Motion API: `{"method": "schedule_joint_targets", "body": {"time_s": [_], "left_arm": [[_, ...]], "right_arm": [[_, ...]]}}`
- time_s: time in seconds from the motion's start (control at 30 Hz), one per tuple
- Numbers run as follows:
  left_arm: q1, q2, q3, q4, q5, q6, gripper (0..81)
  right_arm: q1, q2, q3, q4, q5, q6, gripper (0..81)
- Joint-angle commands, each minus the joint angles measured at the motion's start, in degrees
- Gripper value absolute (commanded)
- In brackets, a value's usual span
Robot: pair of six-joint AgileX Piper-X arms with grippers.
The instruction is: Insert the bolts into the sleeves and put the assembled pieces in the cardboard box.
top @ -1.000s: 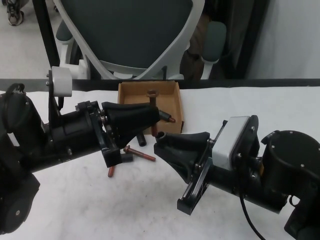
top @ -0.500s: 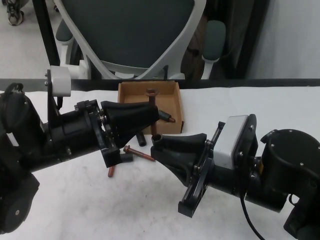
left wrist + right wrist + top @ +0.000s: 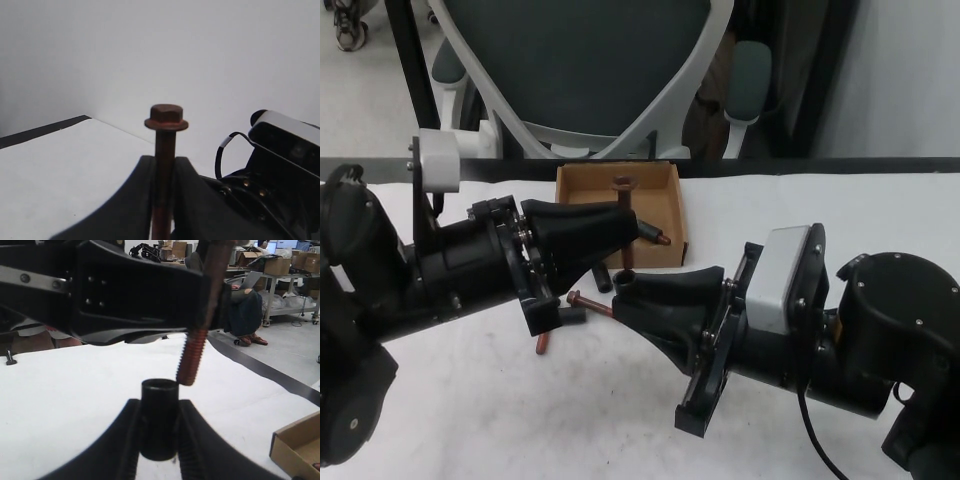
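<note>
Bolt (image 3: 165,142) stands upright, pinched in the left gripper (image 3: 163,167); its threaded tip hangs just above the rim of the sleeve (image 3: 160,390) clamped in the right gripper (image 3: 160,410), near the cardboard box (image 3: 677,215).

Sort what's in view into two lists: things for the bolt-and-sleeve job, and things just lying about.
For the job:
bolt, gripped in the left hand
sleeve, gripped in the right hand
cardboard box
spare bolt and spare sleeve on the bench

Just lying about:
office chair behind the bench
storage boxes in the room behind
</note>
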Motion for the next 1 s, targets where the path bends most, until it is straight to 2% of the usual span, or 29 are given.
{"method": "schedule_joint_targets", "body": {"time_s": [0.0, 0.43, 0.97], "left_arm": [[-0.12, -0.54, -0.08, -0.69, 2.85, 2.27, 0.8], [-0.12, -0.54, -0.08, -0.69, 2.94, 4.05, 0.8], [-0.12, -0.54, -0.08, -4.95, 3.39, -0.40, 0.8]], "right_arm": [[-0.05, -0.34, -1.14, -2.99, -0.39, 0.40, 0.3], [-0.05, -0.34, -0.87, -2.87, -0.39, 1.40, 0.3], [-0.18, -0.34, -0.91, 1.94, 1.73, 1.04, 0.3]]}}
